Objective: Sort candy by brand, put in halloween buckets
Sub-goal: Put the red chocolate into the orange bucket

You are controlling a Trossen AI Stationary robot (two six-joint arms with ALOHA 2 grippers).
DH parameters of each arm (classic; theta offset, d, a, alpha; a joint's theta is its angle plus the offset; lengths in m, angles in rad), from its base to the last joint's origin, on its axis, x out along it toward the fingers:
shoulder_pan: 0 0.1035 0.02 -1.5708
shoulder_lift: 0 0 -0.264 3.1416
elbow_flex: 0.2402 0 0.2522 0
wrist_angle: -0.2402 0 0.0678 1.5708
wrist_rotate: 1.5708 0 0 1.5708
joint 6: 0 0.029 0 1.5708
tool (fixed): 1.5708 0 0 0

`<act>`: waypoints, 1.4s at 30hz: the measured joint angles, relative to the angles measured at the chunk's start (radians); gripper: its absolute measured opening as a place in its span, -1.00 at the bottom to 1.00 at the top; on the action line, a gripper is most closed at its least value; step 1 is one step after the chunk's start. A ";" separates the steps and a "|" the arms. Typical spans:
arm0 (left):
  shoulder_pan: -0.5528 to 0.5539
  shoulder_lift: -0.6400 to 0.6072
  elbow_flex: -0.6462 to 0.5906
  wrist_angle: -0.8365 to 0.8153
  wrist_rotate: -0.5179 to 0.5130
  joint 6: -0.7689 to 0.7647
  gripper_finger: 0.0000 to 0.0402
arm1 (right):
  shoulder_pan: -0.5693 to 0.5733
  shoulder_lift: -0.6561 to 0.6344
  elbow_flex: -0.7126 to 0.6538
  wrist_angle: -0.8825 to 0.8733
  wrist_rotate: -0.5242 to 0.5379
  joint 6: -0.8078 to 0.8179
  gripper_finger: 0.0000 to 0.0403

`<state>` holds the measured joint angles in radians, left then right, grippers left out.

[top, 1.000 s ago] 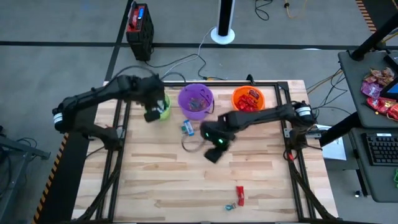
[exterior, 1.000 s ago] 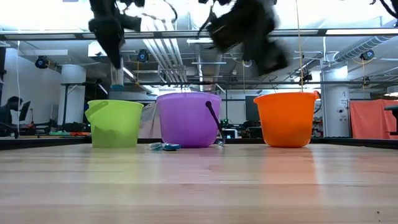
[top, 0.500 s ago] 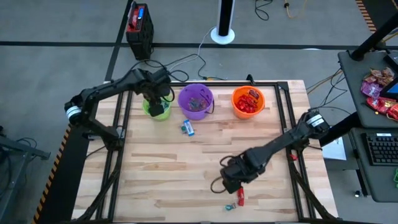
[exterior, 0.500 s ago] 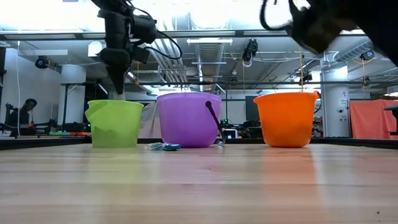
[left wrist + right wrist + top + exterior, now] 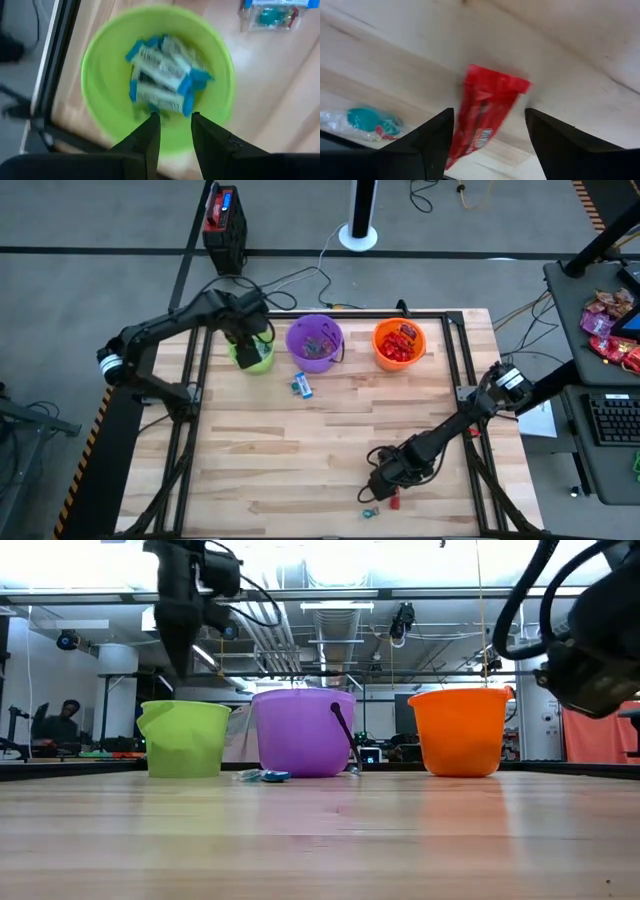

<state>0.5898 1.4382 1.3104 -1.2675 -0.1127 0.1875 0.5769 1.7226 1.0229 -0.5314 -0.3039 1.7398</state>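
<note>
- We see the wooden surface (image 5: 300,450) carrying three buckets in a row along its far edge: lime green bucket (image 5: 254,355), purple bucket (image 5: 315,342), orange bucket (image 5: 399,344).
- Our left gripper (image 5: 172,134) hangs over the lime green bucket, jaws slightly parted and empty; blue-and-white candies (image 5: 165,75) lie inside it.
- Our right gripper (image 5: 487,132) is low at the near edge, jaws wide open, straddling a red candy (image 5: 485,112) without gripping it.
- A small clear teal candy (image 5: 365,122) lies just beside the red one.
- Another blue-wrapped candy (image 5: 301,386) lies near the purple bucket.
</note>
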 joint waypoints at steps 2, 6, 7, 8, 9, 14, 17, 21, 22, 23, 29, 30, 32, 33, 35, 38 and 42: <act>-0.012 -0.027 0.031 -0.074 0.000 -0.082 -0.54 | 0.000 -0.002 -0.009 0.006 0.009 -0.015 0.17; -0.075 -0.129 0.110 -0.158 0.012 -0.252 -0.56 | -0.001 -0.003 -0.016 0.000 0.025 -0.061 -0.03; -0.101 -0.162 0.131 -0.157 0.034 -0.286 -0.56 | -0.002 -0.003 -0.016 -0.003 0.028 -0.073 -0.11; -0.131 -0.192 0.151 -0.153 0.064 -0.316 -0.57 | -0.005 -0.003 -0.014 -0.005 0.031 -0.083 -0.19; -0.164 -0.225 0.172 -0.142 0.095 -0.351 -0.57 | -0.006 -0.003 -0.012 -0.006 0.041 -0.089 -0.27; -0.390 -0.374 0.226 0.045 0.115 -0.530 -0.58 | -0.032 -0.003 0.016 -0.002 0.098 -0.174 -0.64; -0.564 -0.440 0.195 0.183 -0.043 -0.588 -0.58 | -0.075 -0.021 0.048 -0.021 0.114 -0.258 -0.73; -0.802 -0.484 0.086 0.317 -0.378 -0.624 -0.58 | -0.170 -0.107 0.124 -0.076 0.154 -0.418 -0.74; -0.851 -0.485 0.050 0.357 -0.440 -0.624 -0.58 | -0.198 -0.131 0.143 -0.099 0.184 -0.460 -0.74; -0.893 -0.485 0.013 0.406 -0.486 -0.623 -0.58 | -0.229 -0.152 0.162 -0.122 0.213 -0.504 -0.73; -1.022 -0.428 -0.199 0.690 -0.544 -0.684 -0.58 | -0.446 -0.301 0.289 -0.267 0.352 -0.776 -0.73; -1.029 -0.412 -0.222 0.721 -0.540 -0.717 -0.58 | -0.486 -0.316 0.313 -0.305 0.374 -0.825 -0.73; -1.035 -0.371 -0.258 0.763 -0.489 -0.790 -0.58 | -0.562 -0.336 0.363 -0.382 0.417 -0.923 -0.73; -1.035 -0.349 -0.266 0.771 -0.451 -0.831 -0.58 | -0.604 -0.344 0.390 -0.421 0.436 -0.970 -0.73; -1.035 -0.295 -0.270 0.781 -0.370 -0.915 -0.58 | -0.681 -0.350 0.442 -0.499 0.465 -1.060 -0.73; -1.035 -0.206 -0.262 0.810 -0.228 -1.019 -0.58 | -0.791 -0.343 0.492 -0.604 0.477 -1.204 -0.73; -1.036 -0.068 -0.209 0.835 -0.071 -1.109 -0.58 | -0.912 -0.333 0.501 -0.725 0.509 -1.343 -0.71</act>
<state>-0.4461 1.3702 1.1014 -0.4323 -0.1840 -0.9217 -0.3348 1.3892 1.5237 -1.2566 0.2050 0.3972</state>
